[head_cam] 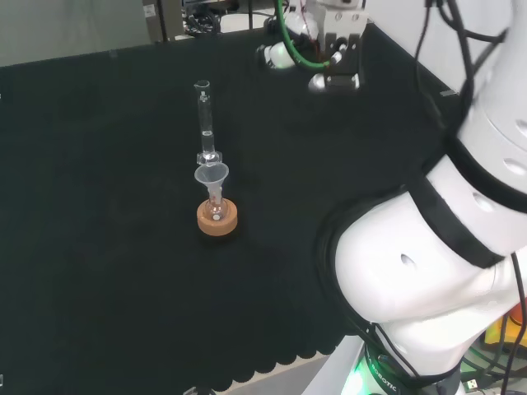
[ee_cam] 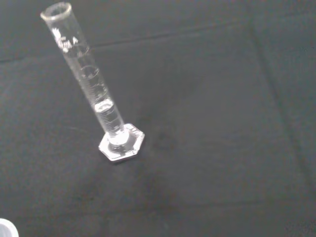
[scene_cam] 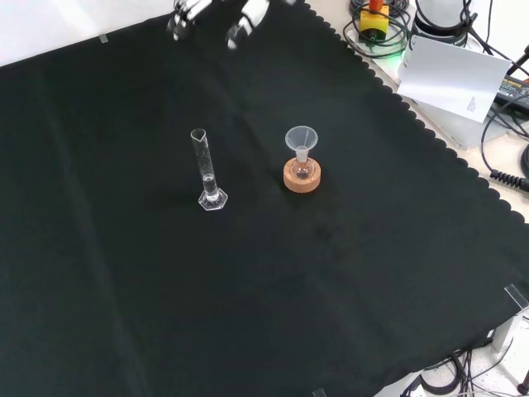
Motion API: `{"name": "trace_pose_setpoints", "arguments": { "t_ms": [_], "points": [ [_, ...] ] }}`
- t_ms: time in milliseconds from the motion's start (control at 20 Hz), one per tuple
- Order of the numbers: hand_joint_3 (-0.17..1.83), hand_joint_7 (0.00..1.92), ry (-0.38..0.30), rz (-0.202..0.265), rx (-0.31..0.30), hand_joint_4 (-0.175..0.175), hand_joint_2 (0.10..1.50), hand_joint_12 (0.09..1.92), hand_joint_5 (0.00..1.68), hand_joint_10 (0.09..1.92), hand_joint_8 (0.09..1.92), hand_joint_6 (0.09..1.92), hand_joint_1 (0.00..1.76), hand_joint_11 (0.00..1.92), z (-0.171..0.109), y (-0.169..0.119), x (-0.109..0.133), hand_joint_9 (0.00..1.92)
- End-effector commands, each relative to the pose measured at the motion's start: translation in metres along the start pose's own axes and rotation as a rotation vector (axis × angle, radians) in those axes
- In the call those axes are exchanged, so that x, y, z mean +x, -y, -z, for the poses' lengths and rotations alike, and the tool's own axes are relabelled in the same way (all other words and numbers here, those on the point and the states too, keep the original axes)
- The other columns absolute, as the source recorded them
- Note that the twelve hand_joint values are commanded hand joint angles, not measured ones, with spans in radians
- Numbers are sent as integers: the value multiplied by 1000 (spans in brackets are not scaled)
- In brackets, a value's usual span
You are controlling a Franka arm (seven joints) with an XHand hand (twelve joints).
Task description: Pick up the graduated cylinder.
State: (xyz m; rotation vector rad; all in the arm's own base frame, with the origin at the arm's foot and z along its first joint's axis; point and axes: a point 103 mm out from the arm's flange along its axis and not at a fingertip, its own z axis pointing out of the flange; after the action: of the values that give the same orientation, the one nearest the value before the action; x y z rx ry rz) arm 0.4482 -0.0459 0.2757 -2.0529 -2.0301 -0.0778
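Graduated cylinder (scene_cam: 207,174) upright on black cloth (scene_cam: 124,289), left of funnelled flask (scene_cam: 302,157) in front view; hand (scene_cam: 216,21) well apart, empty, finger spread unclear; approach step, next descending alongside tube.

On the black cloth (scene_cam: 124,314) stand one graduated cylinder (scene_cam: 207,172), one funnel (scene_cam: 302,138), one small flask (scene_cam: 302,168) and one cork ring (scene_cam: 302,177).
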Motion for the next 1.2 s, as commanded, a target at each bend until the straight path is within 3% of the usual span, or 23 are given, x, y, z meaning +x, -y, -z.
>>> {"name": "trace_pose_setpoints", "arguments": {
  "t_ms": [50, 250, 800, 1200],
  "points": [
    [-156, 151, -82, 92, -52, -43, 1215, 1358, 320, 435, 635, 87, 516, 216, -45, -45, 6, 498],
    [-175, 166, -119, 107, -16, -46, 1182, 1359, 343, 604, 656, 87, 578, 219, -67, -56, 9, 443],
    [-175, 182, -210, 142, 27, -44, 1111, 1363, 358, 634, 660, 87, 725, 200, -111, -74, 9, 414],
    [-175, 189, -319, 192, 3, -45, 1071, 1362, 384, 635, 656, 87, 840, 203, -130, -84, 8, 413]
  ]
}}
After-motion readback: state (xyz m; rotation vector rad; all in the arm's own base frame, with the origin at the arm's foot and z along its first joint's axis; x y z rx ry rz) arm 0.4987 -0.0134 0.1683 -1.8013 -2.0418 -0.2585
